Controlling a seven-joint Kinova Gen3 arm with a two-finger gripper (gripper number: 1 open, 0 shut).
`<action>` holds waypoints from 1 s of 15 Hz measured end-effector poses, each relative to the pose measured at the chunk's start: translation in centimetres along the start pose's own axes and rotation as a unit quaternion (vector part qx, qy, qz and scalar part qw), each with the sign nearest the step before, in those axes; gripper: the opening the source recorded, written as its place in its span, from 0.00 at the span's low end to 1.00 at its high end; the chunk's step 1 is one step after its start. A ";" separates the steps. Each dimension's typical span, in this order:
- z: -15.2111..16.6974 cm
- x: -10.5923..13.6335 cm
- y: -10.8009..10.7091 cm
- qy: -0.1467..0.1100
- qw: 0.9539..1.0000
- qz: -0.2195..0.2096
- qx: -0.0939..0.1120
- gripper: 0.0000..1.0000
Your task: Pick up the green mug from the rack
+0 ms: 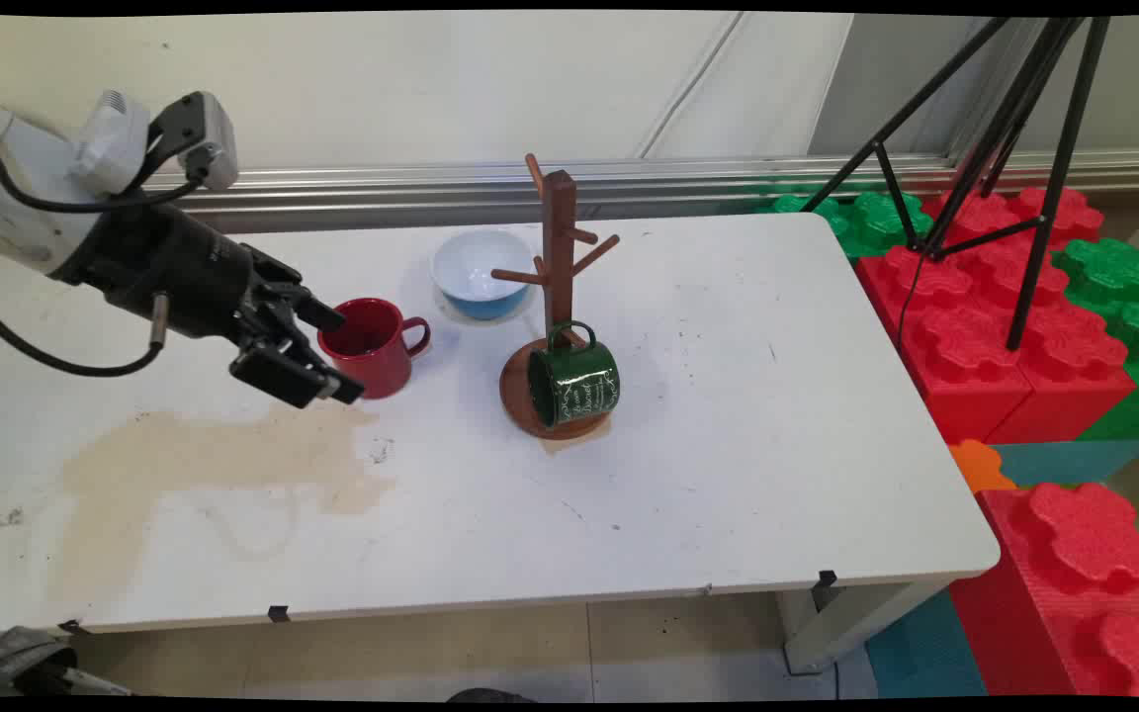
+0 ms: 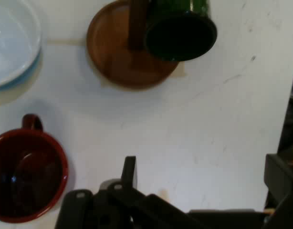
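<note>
My black gripper (image 1: pixel 330 353) hangs open and empty just left of a red mug (image 1: pixel 377 348) that stands upright on the white table (image 1: pixel 777 445). In the hand view the red mug (image 2: pixel 27 176) lies to the left of my gripper (image 2: pixel 204 183), outside the fingers (image 2: pixel 130 171), with bare table between them. Right of the mug stands a wooden mug tree (image 1: pixel 558 247) on a round base (image 2: pixel 118 52). A dark green mug (image 1: pixel 574 384) hangs tilted at its lowest peg, low over the base, its open mouth facing the hand. A white and blue bowl (image 1: pixel 481 272) (image 2: pixel 10 43) sits behind.
My arm's brownish shadow (image 1: pixel 204 465) spreads over the table's near left. A black tripod (image 1: pixel 1005 148) stands on red and green foam blocks (image 1: pixel 1024 326) beyond the table's right edge. A metal rail (image 1: pixel 382 193) runs along the wall behind.
</note>
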 end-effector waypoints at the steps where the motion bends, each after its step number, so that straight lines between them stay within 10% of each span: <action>1: 0.3 0.1 0.3 0.007 1.000 -0.011 -0.003 1.00; 15: 7.9 2.5 1.1 0.058 0.994 -0.087 -0.034 1.00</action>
